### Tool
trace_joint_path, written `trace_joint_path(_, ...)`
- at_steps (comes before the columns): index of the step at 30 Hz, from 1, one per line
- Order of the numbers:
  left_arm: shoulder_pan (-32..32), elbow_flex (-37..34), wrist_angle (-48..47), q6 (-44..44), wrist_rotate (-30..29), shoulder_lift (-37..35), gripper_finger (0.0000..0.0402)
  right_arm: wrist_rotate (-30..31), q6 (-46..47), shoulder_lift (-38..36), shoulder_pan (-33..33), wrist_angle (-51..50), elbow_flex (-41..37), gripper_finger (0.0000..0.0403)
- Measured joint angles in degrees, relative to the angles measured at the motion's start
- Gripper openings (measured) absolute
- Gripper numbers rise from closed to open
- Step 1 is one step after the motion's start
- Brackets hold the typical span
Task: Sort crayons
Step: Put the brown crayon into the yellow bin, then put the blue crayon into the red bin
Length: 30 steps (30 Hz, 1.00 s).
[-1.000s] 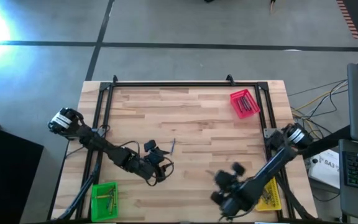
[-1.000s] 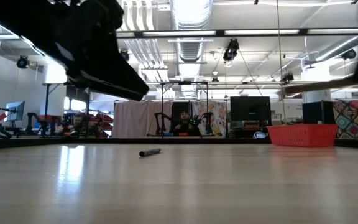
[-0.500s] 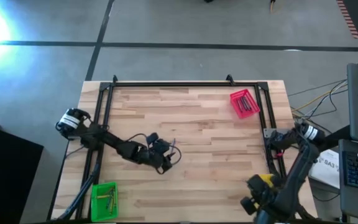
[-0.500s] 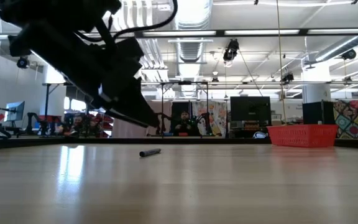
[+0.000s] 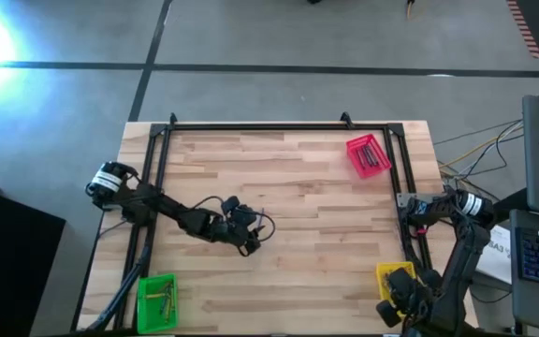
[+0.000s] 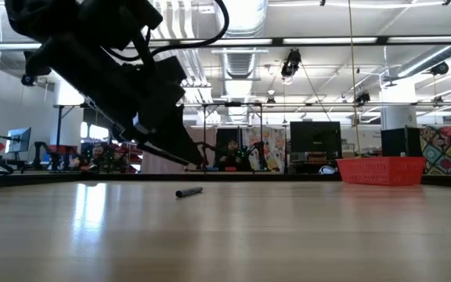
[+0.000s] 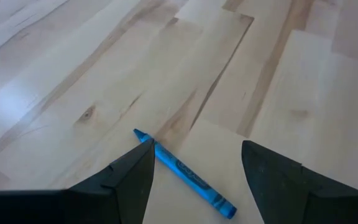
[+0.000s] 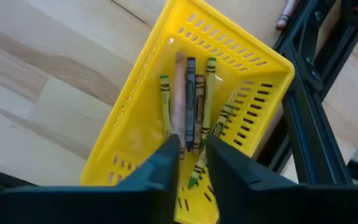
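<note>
My left end effector (image 7: 194, 165), spread, straddles the blue crayon (image 7: 185, 173) mid-frame; closing off-centre, I risk rolling it away

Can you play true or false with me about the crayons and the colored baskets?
1. A blue crayon lies alone on the wooden table. True.
2. The left gripper is squeezing that crayon. False: its fingers stand open on either side of it.
3. The yellow basket holds several crayons. True.
4. The red basket sits beside the green basket. False: they are at opposite corners.
</note>
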Motion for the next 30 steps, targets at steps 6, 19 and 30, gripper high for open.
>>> trace_joint_path(6, 1.09, 0.0, 0.44, 0.1, 2.69, 2.64, 0.0223, -0.07, -1.61, 0.7, -0.11, -3.58, -0.04, 0.0151)
trace_joint_path(19, 5.42, 0.0, 1.42, -2.02, 0.79, 5.74, 0.0213, 1.99, 1.56, 0.27, -1.18, -4.61, 0.37, 0.0155)
trace_joint_path(30, 6.33, 0.28, 1.86, -0.73, 5.45, 8.89, 0.0057, 8.01, 1.83, 0.29, -2.78, -4.58, 0.42, 0.0153)
